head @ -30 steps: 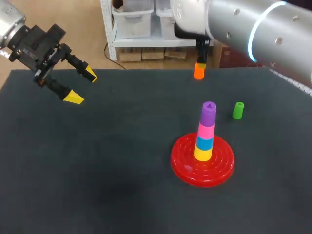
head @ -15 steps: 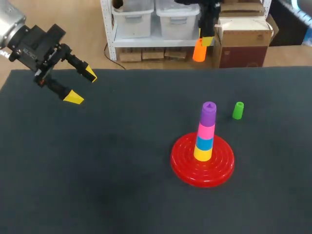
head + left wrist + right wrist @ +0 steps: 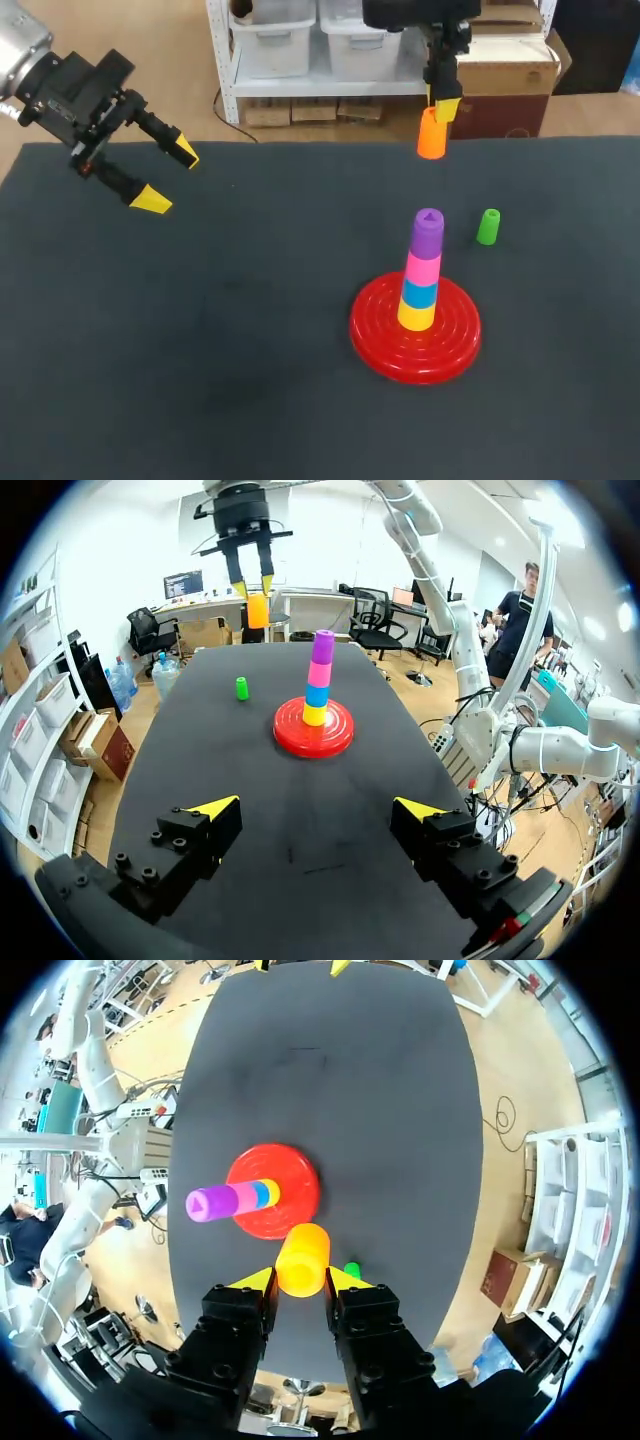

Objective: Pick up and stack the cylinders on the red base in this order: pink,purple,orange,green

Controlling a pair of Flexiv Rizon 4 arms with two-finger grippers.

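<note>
Now the right tool [image 3: 300, 1278] is gripping the orange cylinder [image 3: 431, 138] up in the air.
It is squeezing the cylinder from two sides, high over the tabletop [image 3: 200, 350], likely because orange is going next onto the purple cylinder [image 3: 428, 232] topping the stack on the red base [image 3: 380, 345]. Being this high is probably helping it clear the tall stack. The green cylinder [image 3: 488, 227] is standing near the base, waiting for last. The left tool [image 3: 168, 176] is hanging wide open, far off.
</note>
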